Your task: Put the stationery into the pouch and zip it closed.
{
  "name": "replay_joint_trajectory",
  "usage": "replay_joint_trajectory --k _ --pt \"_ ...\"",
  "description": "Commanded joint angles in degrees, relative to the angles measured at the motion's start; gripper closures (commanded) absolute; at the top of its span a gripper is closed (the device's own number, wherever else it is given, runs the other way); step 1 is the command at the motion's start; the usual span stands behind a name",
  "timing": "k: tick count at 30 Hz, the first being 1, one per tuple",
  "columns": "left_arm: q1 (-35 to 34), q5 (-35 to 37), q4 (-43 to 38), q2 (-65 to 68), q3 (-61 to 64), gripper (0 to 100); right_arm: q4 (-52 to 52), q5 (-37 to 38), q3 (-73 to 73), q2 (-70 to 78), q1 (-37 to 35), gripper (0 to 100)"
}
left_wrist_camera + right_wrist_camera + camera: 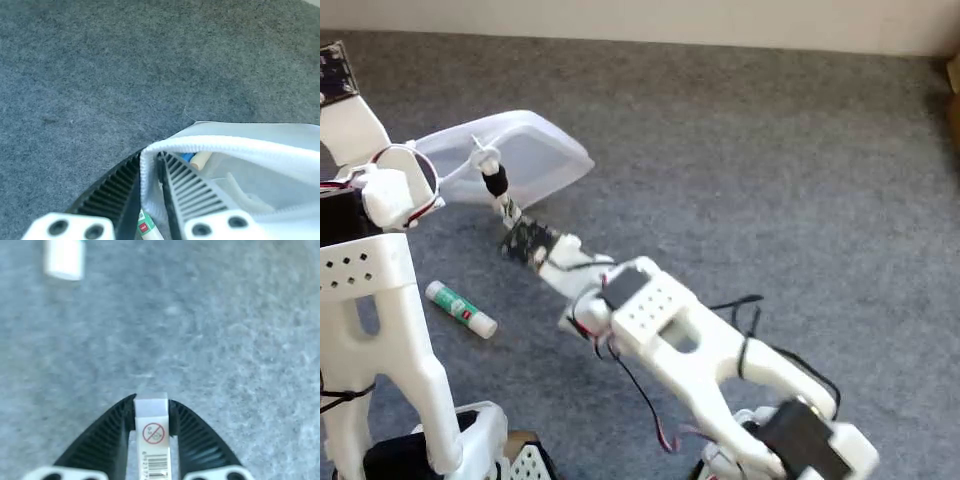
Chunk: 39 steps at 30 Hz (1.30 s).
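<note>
L gripper (150, 158) is pinched on the rim of the pouch (235, 147), with the cloth squeezed betw. its ribbed black fingers. The pouch mouth gapes. A blue bit and a beige bit show inside, too hidden to tell what they are. Seen from above, the pouch lies at approx 10 o'clock on the grey table (770, 150). R gripper (151, 401) is clamped on a white block (151, 435), poss. an eraser. The block's end is at the pouch's 7 o'clock edge, right by the opening. A glue stick (460, 308), green w/ white cap, lies flat at 8 o'clock, apart from both the pouch and the block.
</note>
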Motion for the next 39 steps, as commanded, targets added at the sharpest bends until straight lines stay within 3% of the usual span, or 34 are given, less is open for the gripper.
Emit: replay_joint_trajectory --k 1,8,18,26,39 --pt "3.3 -0.7 -0.18 1.89 1.8 99 -0.13 0.26 1.89 -10.95 -1.45 99.5" --pt "5.49 -0.79 -0.09 1.89 1.8 99 -2.15 0.18 6.37 -23.25 -1.98 99.5" --pt "9.36 -3.78 0.26 1.89 1.45 99 -20.62 -7.47 16.66 -36.26 -2.59 99.1" --pt "9.63 -3.96 1.93 0.66 1.36 99 -34.33 -7.91 24.31 -44.7 -3.3 99.1" --pt "9.54 -4.48 -1.14 -10.42 10.24 99 -49.89 -9.49 25.71 -46.73 -3.3 99.3"
